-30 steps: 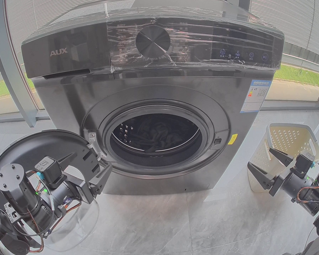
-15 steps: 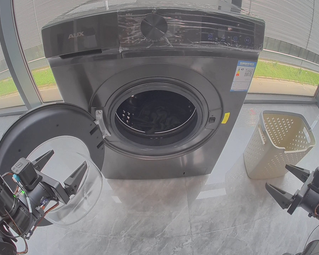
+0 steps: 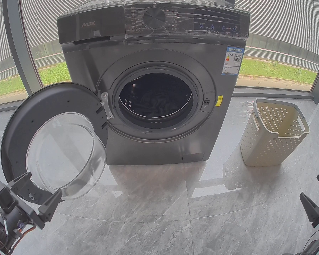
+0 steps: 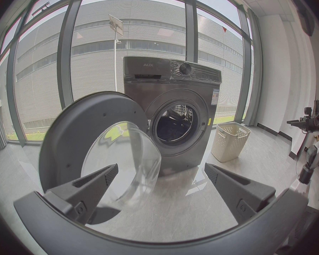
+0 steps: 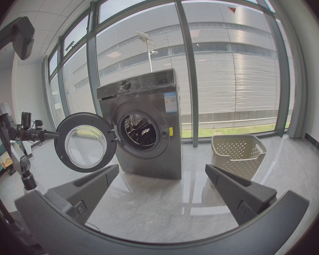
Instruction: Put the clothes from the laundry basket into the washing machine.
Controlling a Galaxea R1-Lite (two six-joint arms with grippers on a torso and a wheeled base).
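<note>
The grey washing machine [image 3: 156,54] stands ahead with its round door [image 3: 53,139] swung wide to the left. Dark clothes [image 3: 156,101] lie inside the drum. The cream laundry basket [image 3: 273,135] sits on the floor right of the machine, and its inside looks bare. My left gripper [image 3: 42,185] hangs low at the left, open and holding nothing, just below the door's lower rim. My right gripper [image 3: 312,186] is low at the right, open and holding nothing, well short of the basket. From the wrists I see the machine [image 4: 173,89] and the basket [image 5: 237,153] beyond open fingers.
Glossy grey floor tiles [image 3: 188,209] stretch between me and the machine. Tall windows with dark frames [image 3: 17,46] stand behind it. The open door [image 4: 95,135] juts out over the floor on the left side.
The whole head view has pulled back from the washing machine, so machine and basket look smaller and farther. Both grippers sit lower toward the picture's corners, still open.
</note>
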